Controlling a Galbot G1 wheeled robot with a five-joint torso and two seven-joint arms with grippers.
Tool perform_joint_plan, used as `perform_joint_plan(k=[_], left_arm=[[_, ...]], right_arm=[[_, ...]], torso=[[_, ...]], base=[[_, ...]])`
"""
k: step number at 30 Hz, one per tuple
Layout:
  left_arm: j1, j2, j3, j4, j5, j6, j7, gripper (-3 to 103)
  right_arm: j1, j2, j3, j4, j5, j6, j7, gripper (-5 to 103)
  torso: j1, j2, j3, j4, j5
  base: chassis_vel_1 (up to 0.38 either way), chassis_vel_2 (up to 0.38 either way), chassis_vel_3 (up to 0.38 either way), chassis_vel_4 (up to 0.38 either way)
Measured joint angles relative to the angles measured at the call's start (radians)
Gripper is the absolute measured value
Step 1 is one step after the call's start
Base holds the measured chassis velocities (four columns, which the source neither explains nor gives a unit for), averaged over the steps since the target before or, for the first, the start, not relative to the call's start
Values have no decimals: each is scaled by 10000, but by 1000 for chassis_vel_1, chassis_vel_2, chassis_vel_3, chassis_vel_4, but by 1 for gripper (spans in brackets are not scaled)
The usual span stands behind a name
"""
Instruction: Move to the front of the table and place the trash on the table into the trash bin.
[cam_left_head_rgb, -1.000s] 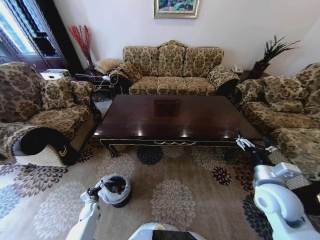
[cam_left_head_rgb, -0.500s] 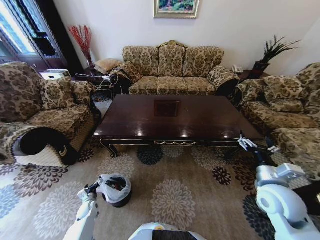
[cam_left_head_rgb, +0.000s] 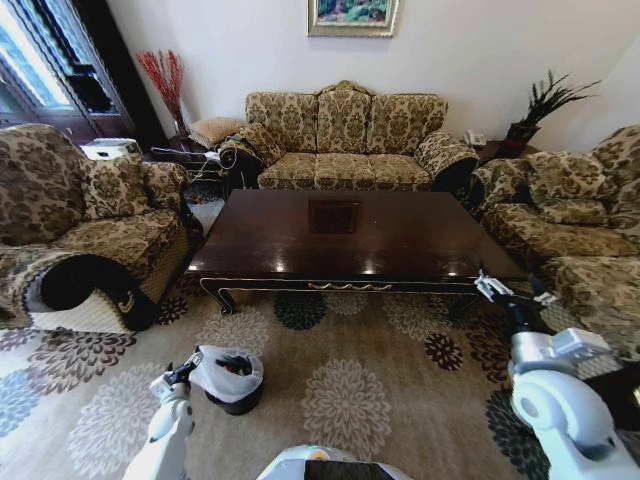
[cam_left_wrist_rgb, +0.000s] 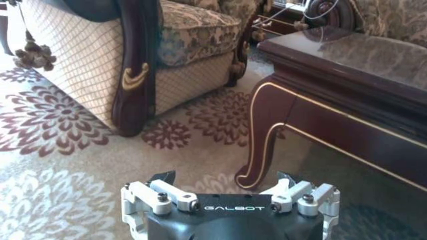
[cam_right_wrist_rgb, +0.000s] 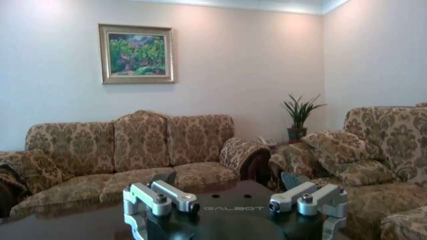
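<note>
Dark coffee table (cam_left_head_rgb: 400, 240) mid-frame; lined trash bin (cam_left_head_rgb: 232, 378) on the carpet lower left, trash (cam_left_head_rgb: 237, 367) inside, left gripper (cam_left_wrist_rgb: 227, 181) beside it; right gripper (cam_right_wrist_rgb: 230, 181) lower right, both jaws spread.

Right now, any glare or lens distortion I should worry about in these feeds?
Head view: wide-angle bending at the edges, bright window top left, small light spots along the near edge of the table. Left wrist view: pale reflections on the tabletop, left tool sharp, open. Right wrist view: even, soft room light, faint sheen on the tabletop, right tool open.
</note>
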Motion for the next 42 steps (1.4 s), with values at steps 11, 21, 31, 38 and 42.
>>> perform_joint_plan(k=[11,21,31,38,42], left_arm=[[17,-59,-154,-664,-491,471,64,100],[108,-57,-245,-1068,-462,293,232,100],[53,-90,-245,-1261,-2570,1009,170,100],[-32,-105,-253,-1355,-3685,1228,169,100],[-92,-85,-339,-1442,-4475,1551,96,100]], right_arm=[[47,-42,20,-205,-7,31,-65,100],[245,-92,-119,-349,-8,-17,-79,100],[292,-83,-278,-422,-70,-52,-74,100],[277,-116,-244,-505,-75,-61,-68,100],[290,-111,-312,-511,-107,-78,-68,100]], torso=[[0,0,0,0,1],[0,0,0,0,1],[0,0,0,0,1],[0,0,0,0,0],[0,-1,0,0,0]], base=[[0,0,0,0],[0,0,0,0],[0,0,0,0],[0,0,0,0],[0,0,0,0]])
